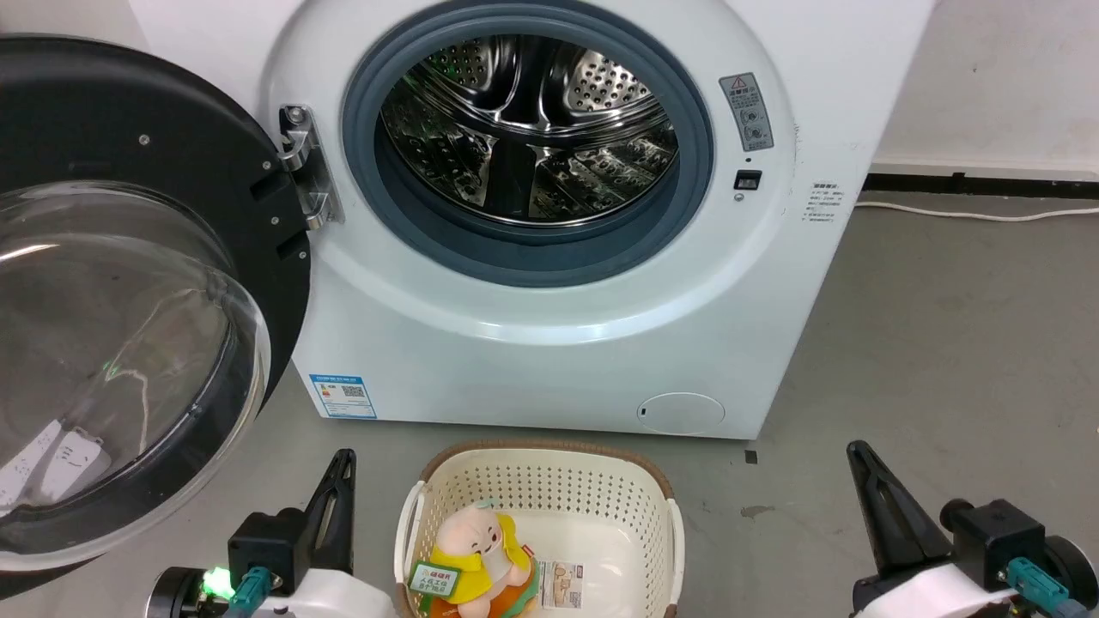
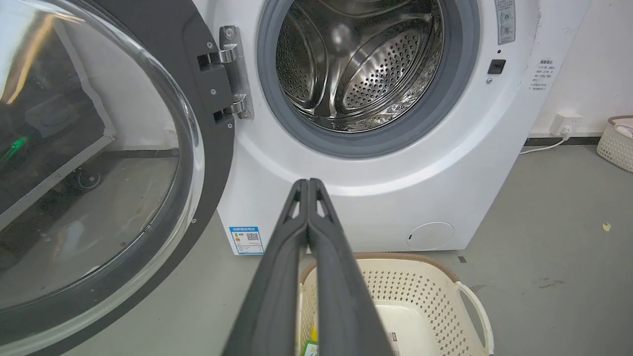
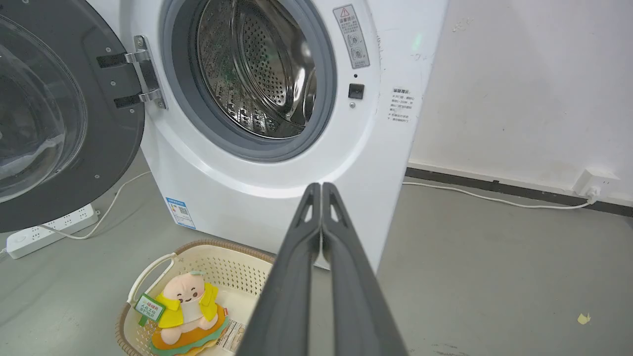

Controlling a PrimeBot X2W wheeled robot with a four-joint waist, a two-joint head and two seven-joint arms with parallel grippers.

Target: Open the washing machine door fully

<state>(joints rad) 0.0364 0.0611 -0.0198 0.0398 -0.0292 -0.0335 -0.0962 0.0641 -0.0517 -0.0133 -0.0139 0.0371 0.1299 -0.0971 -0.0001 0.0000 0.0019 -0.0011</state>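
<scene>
Item one, as I see it: washing machine door, swung wide open at the left of the washing machine, hanging on its metal hinge. Round, glossy black rim, bulging clear glass bowl at centre. Steel drum exposed.

Item two: my left gripper and right gripper, fingers pressed together, holding nothing, near me either side of the basket.

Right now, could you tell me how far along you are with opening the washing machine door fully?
Done: the washing machine door stands swung wide on its hinge, leaving the drum fully exposed. In hand: nothing; the left end effector and right end effector are both shut, empty and apart from the door, either side of the basket. Left: probably nothing, though I cannot tell whether the hinge allows more swing.
</scene>
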